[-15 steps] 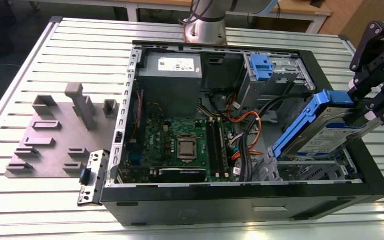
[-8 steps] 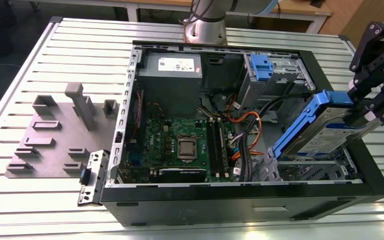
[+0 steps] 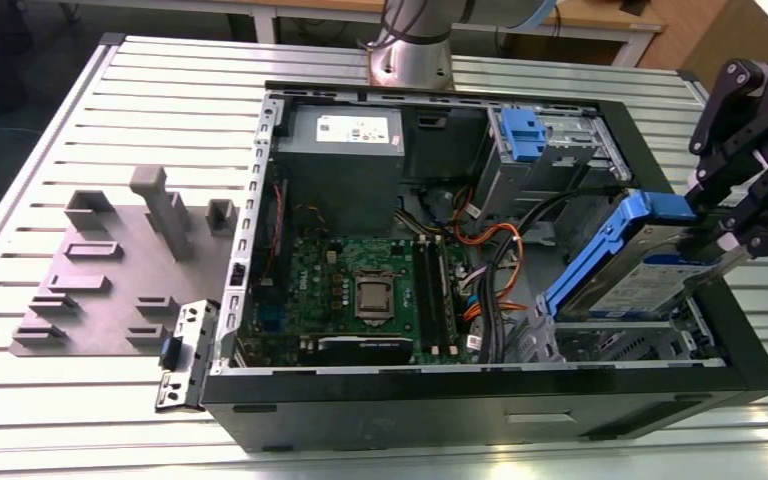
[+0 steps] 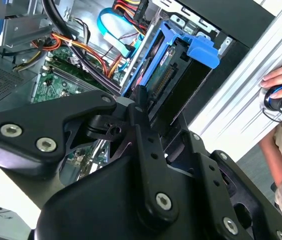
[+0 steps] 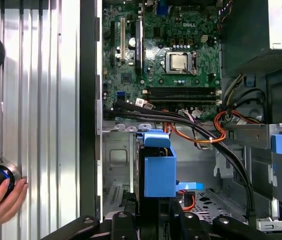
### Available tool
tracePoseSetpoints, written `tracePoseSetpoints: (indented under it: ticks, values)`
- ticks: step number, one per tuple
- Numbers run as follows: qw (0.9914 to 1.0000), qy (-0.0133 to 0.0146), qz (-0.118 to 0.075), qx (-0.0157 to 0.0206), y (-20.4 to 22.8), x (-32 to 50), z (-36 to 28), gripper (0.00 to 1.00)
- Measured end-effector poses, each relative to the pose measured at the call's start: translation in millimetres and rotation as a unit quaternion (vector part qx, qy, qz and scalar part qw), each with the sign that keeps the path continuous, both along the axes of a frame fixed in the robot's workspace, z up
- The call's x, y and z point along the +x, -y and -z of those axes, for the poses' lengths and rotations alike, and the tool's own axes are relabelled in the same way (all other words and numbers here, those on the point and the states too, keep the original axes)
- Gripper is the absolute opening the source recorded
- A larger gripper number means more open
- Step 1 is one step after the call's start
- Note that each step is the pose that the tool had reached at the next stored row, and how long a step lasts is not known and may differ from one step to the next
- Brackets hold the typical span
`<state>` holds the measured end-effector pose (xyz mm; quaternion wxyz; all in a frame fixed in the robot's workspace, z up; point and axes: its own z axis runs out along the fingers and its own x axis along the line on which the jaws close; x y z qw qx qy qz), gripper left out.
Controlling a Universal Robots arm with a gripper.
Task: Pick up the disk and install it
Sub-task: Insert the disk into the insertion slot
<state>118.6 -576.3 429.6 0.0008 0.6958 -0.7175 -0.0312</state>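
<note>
The disk [image 3: 631, 268] is a silver-grey drive with a white-and-blue label in blue carrier rails. It hangs tilted over the open computer case [image 3: 264, 240], at the exterior view's right, just above the empty lower drive bay [image 3: 624, 338]. My gripper [image 3: 712, 236] is shut on the disk's raised end, near the blue tab. In the second wrist view the disk [image 4: 167, 62] stands on edge beyond a black finger [image 4: 142, 120], connector side showing. The first wrist view looks down on the blue carrier [image 5: 159, 170] over the metal bay [image 5: 118, 162].
Orange and black cables [image 3: 491, 235] run beside the bay. A blue bracket [image 3: 524, 133] sits on the upper drive bay, with the motherboard [image 3: 357, 290] and power supply [image 3: 344, 135] further in. A grey fixture plate [image 3: 104, 270] lies at the exterior view's left. A person's hand [image 5: 1, 202] rests on a black knob.
</note>
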Motion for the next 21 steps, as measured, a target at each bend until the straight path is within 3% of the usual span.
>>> tracePoseSetpoints:
  ticks: [21]
  values:
    - [1.0,0.0,-0.001,0.0,0.0,-1.2,35.2,0.35]
